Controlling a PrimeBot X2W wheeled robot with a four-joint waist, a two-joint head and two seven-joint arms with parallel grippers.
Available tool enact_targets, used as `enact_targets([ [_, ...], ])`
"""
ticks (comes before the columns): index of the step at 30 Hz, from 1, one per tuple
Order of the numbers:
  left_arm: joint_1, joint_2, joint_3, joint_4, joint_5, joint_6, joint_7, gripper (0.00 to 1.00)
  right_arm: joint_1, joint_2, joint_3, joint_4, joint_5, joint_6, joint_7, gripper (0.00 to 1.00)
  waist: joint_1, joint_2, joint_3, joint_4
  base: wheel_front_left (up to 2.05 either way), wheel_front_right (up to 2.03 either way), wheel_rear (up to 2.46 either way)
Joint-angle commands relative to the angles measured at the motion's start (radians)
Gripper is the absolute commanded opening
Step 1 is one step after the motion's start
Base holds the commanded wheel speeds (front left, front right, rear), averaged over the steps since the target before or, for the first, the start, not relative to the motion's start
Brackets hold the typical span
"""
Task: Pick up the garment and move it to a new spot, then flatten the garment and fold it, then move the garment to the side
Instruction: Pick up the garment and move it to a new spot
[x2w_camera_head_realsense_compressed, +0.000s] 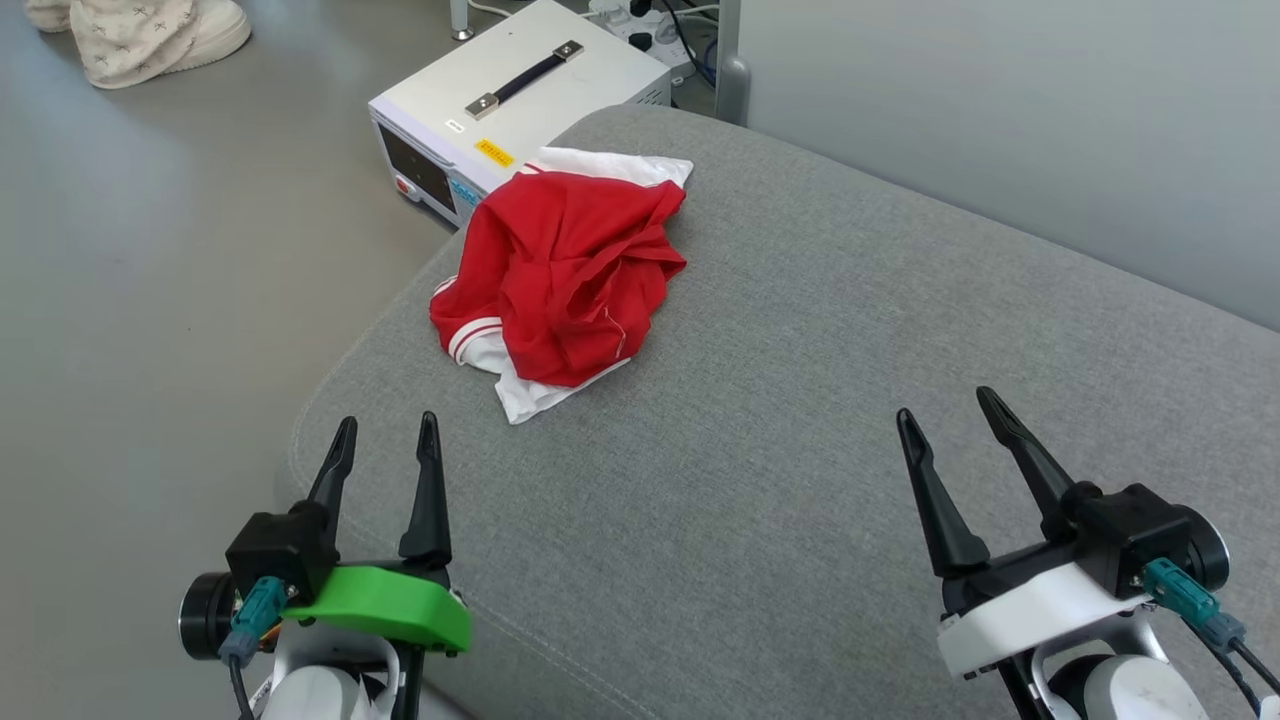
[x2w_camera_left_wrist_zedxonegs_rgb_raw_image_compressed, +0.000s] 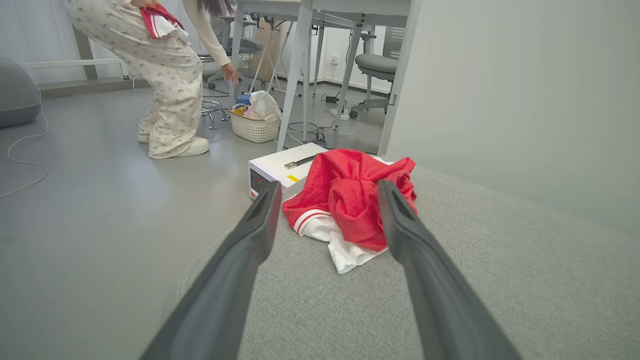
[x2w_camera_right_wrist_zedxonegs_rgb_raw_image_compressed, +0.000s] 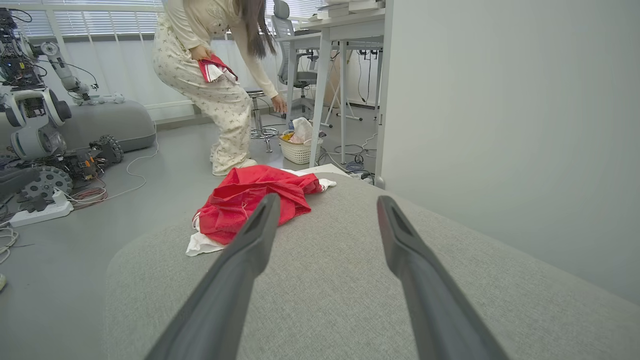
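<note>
The garment (x2w_camera_head_realsense_compressed: 560, 275), bright red with white parts and striped trim, lies crumpled in a heap near the far left corner of the grey cushion (x2w_camera_head_realsense_compressed: 800, 420). My left gripper (x2w_camera_head_realsense_compressed: 385, 430) hovers open at the near left edge, a short way in front of the heap, nothing between its fingers. In the left wrist view the garment (x2w_camera_left_wrist_zedxonegs_rgb_raw_image_compressed: 345, 200) sits straight ahead between the two fingers. My right gripper (x2w_camera_head_realsense_compressed: 945, 405) stands open over the near right of the cushion, far from the cloth. The right wrist view has the garment (x2w_camera_right_wrist_zedxonegs_rgb_raw_image_compressed: 240, 205) ahead to the left.
A white box with a black handle (x2w_camera_head_realsense_compressed: 515, 95) stands on the floor just behind the cushion's far left corner. A person (x2w_camera_left_wrist_zedxonegs_rgb_raw_image_compressed: 165, 70) bends over a basket (x2w_camera_left_wrist_zedxonegs_rgb_raw_image_compressed: 255, 125) further back, holding a red cloth. Desks, chairs and cables stand behind; another robot (x2w_camera_right_wrist_zedxonegs_rgb_raw_image_compressed: 35, 125) is at the left.
</note>
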Motion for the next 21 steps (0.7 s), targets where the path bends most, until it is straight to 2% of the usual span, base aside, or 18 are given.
enact_targets([
  [1, -0.03, -0.004, -0.003, 0.009, -0.01, -0.01, -0.01, 1.0, -0.023, -0.006, 0.002, -0.01, 0.005, -0.001, -0.004, 1.0, 0.0, 0.0, 0.015, 0.006, 0.0, 0.0, 0.0],
  [6, -0.12, -0.004, -0.006, 0.081, -0.005, -0.032, -0.021, 1.0, -0.051, -0.018, 0.001, -0.032, 0.019, -0.001, 0.015, 1.0, 0.0, 0.0, 0.069, -0.012, 0.0, 0.0, 0.0],
  [12, -0.305, 0.013, 0.005, 0.224, -0.039, -0.056, -0.033, 1.0, -0.119, -0.06, 0.017, -0.077, 0.02, -0.001, 0.05, 1.0, 0.0, 0.0, 0.189, -0.083, 0.0, 0.0, 0.0],
  [16, -0.464, 0.053, 0.011, 0.35, -0.104, -0.071, 0.006, 1.0, -0.163, -0.09, 0.017, -0.109, 0.024, -0.001, 0.066, 1.0, 0.0, 0.0, 0.285, -0.14, 0.0, 0.0, 0.0],
  [21, -0.658, 0.143, -0.023, 0.503, -0.174, -0.08, 0.115, 1.0, -0.211, -0.119, -0.003, -0.14, 0.032, -0.001, 0.072, 1.0, 0.0, 0.0, 0.404, -0.215, 0.0, 0.0, 0.0],
])
